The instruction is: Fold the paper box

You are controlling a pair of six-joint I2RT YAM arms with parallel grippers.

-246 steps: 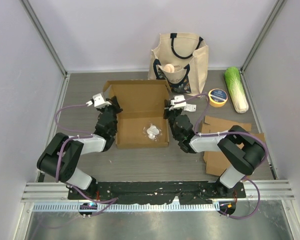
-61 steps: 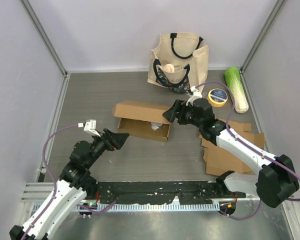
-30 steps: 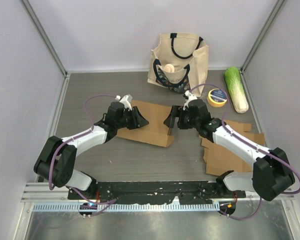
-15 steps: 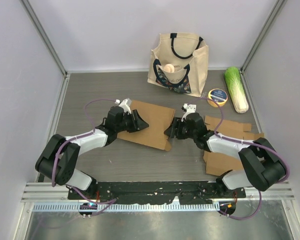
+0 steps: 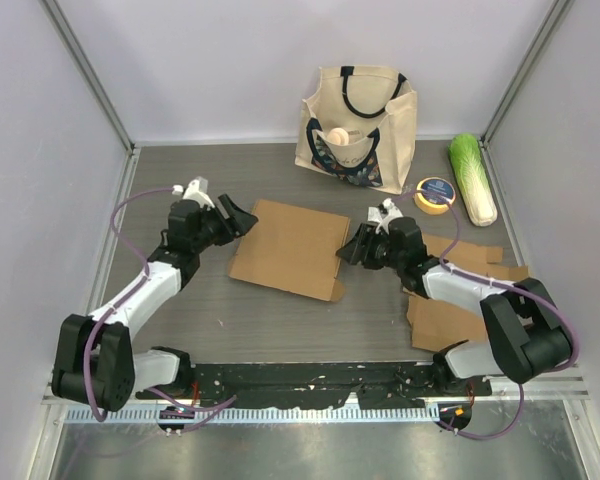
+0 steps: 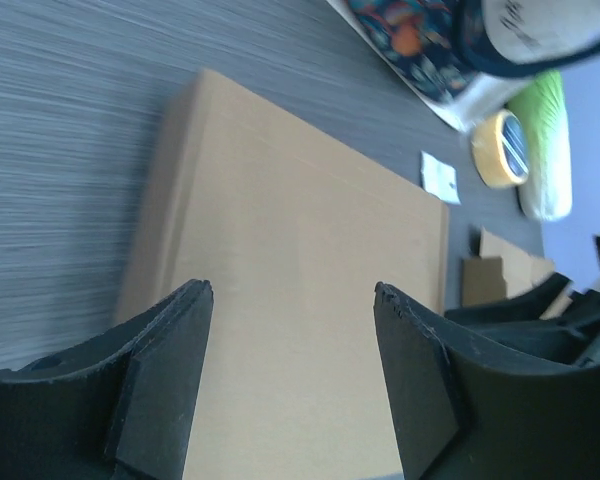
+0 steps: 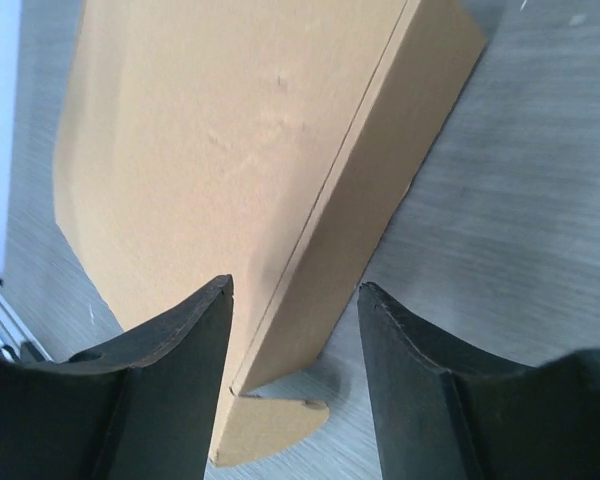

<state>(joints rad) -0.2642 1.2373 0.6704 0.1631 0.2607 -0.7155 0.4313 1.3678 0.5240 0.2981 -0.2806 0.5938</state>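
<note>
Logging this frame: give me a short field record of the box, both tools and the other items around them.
box: paper box closed, lying flat, one tab sticking out at its near right corner
left tool: open, empty, by the box's far left corner
right tool: open, empty, at the box's right edge
other items: tote bag, tape roll, cabbage, flat cardboard pieces on the right

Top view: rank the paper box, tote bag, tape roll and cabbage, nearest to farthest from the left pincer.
From the left pincer:
1. paper box, right beside it
2. tote bag, back centre
3. tape roll, right side
4. napa cabbage, far right
</note>
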